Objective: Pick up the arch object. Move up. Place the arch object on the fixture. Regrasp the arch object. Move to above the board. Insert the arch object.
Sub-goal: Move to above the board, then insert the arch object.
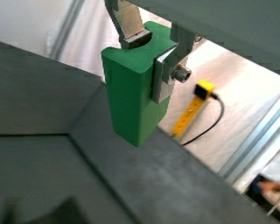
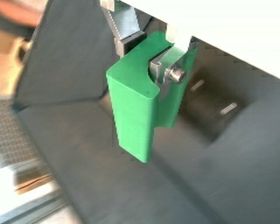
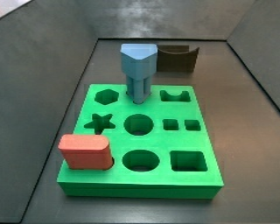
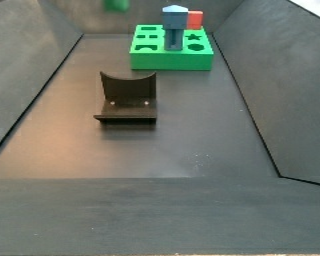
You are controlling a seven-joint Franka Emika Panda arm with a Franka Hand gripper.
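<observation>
Aloft, pincer (image 1: 154, 54) clamping arch object (image 1: 136, 94), hanging lengthwise below fingers (image 1: 133, 30)

Arch object (image 2: 140, 105) between gripper (image 2: 149, 54) jaws

The silver two-finger gripper (image 1: 154, 52) clamps the muted-green blocky arch object (image 1: 136, 96) in both wrist views. Its fingers are cut off by the picture edge, and the piece hides most of the dark pads. In a side view the arch object (image 4: 116, 5) is only a blurred green spot, cut by the edge, at ten o'clock from the bright green rectangular board (image 4: 170, 62).
</observation>
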